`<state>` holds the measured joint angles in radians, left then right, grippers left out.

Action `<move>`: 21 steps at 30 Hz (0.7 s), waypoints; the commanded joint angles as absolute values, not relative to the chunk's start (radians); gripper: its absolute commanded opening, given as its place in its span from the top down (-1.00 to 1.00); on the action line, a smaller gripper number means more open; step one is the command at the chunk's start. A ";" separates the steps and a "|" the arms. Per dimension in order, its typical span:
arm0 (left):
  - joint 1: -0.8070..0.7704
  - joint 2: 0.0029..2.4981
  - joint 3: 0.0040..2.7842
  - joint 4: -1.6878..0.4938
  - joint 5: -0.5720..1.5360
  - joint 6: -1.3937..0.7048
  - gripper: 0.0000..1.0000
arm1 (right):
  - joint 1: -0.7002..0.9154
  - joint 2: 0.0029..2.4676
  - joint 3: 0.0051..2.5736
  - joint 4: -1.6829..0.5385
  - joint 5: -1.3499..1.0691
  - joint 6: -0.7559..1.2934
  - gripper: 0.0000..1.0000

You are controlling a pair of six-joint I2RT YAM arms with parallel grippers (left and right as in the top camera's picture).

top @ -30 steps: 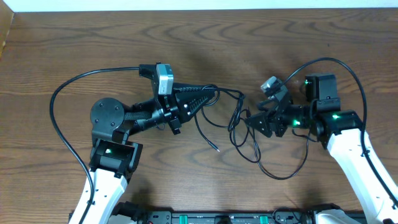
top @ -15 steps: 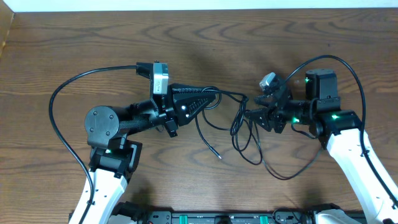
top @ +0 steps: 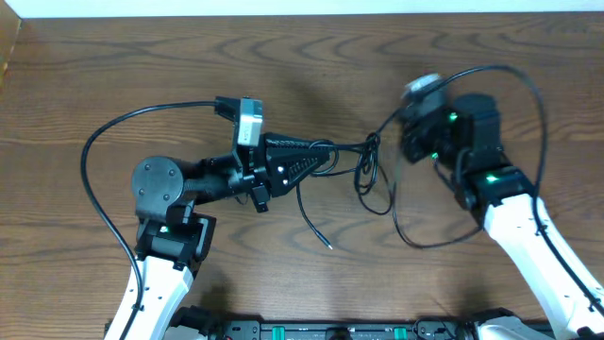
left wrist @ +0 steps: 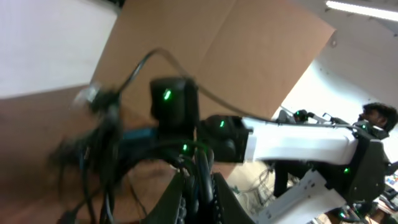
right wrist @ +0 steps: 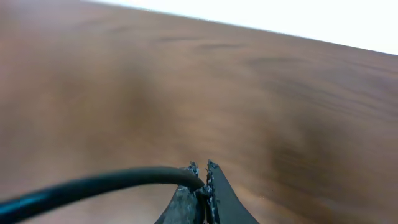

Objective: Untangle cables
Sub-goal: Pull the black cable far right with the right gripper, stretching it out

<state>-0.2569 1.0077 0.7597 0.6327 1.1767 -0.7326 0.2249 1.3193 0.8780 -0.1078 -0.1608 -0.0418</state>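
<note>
Thin black cables (top: 370, 170) hang in a tangle above the wooden table between my two grippers. One loose end (top: 327, 246) points toward the front, and a loop (top: 425, 241) trails under the right arm. My left gripper (top: 324, 156) is shut on a bundle of the black cables (left wrist: 198, 180), which run between its fingers (left wrist: 225, 198). My right gripper (top: 406, 132), blurred from above, is lifted and shut on one black cable (right wrist: 93, 186) that leaves its tips (right wrist: 204, 177) to the left.
A thicker black arm cable (top: 104, 151) arcs around the left arm's base (top: 156, 184). Another arcs over the right arm (top: 491, 179). The table's far edge (top: 302, 14) runs along the top. From the left wrist, the right arm (left wrist: 292, 140) faces me.
My right gripper has shut on a cable and swung up and toward the far side, drawing the tangle after it. The left gripper stays shut on its bundle, almost still.
</note>
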 commanded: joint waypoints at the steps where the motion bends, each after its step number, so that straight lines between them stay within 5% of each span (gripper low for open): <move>1: -0.253 1.000 0.789 0.580 1.220 -0.631 0.84 | 0.115 1.263 0.907 -0.085 0.149 0.127 0.98; 12: -0.245 1.050 0.789 0.456 1.219 -0.482 0.84 | -0.266 1.237 0.910 -0.185 0.122 0.262 0.98; 21: -0.159 1.115 0.789 0.453 1.192 -0.443 0.84 | -0.319 1.239 0.910 -0.198 -0.073 0.239 0.98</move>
